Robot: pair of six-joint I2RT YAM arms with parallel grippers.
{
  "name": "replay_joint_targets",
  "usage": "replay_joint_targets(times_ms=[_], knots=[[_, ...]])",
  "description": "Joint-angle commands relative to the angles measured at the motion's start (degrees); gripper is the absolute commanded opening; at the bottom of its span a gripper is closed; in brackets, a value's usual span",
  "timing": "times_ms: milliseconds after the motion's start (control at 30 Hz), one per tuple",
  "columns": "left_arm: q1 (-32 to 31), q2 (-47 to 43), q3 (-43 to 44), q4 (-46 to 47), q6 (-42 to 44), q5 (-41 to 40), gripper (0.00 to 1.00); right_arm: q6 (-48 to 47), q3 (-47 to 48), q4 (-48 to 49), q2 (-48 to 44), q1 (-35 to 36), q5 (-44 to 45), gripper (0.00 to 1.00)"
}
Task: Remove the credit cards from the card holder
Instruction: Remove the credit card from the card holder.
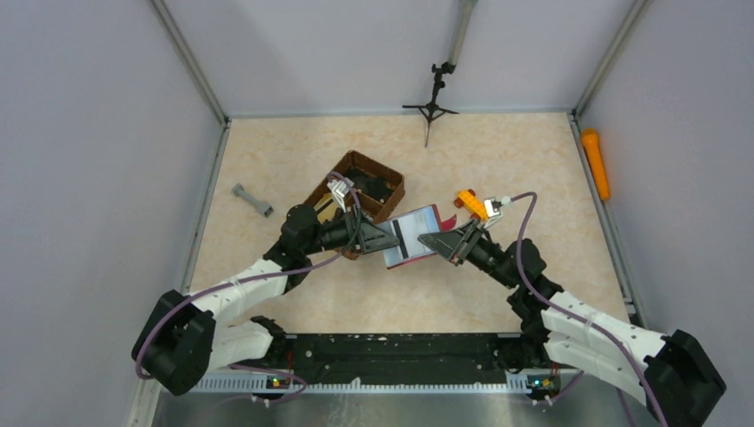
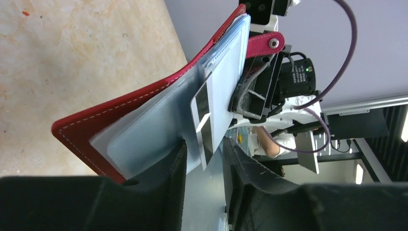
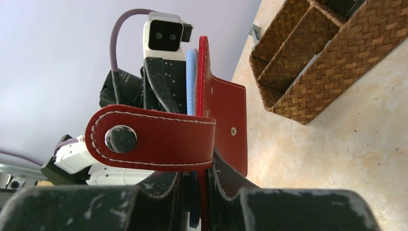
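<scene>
My right hand [image 3: 199,175] is clamped on the open red wallet [image 1: 411,233], held above the middle of the table [image 1: 293,160]. My left hand [image 2: 204,144], fingers [image 2: 175,168] apart, straddles a grey card [image 2: 201,108]; I should pinch only that and pull straight.

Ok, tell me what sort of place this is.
Likely a robot lab work cell: plain grey panel walls fence in a beige table, two arms are bolted at its near edge, and a small black tripod stands at the far edge.

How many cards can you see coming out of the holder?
1: a silver-grey credit card with a dark stripe, sticking partway out of a clear sleeve of the open red card holder, between the fingers of the left gripper. Others may be hidden in sleeves.
</scene>
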Motion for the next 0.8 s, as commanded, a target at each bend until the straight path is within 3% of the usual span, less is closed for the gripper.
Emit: replay_joint_targets(times_ms=[0,133,433,767], knots=[[0.11,1.39,1.44,3.77,-0.5,1.55,0.4,1.61,1.25,7.88,1.57,0.52,-1.83,0.0],[0.08,1.04,1.11,4.93,-0.57,1.18,0.4,2.63,1.02,9.91,2.64,0.52,-2.88,0.0],[2.45,-0.41,-0.97,5.2,-0.51,0.08,0.0,1.41,1.37,5.85,1.08,0.52,-0.92,0.0],[9.52,-4.32,-4.85,2.15,0.35,5.53,0.0,-4.41,3.19,-12.49,-7.04,0.43,8.57,0.01]])
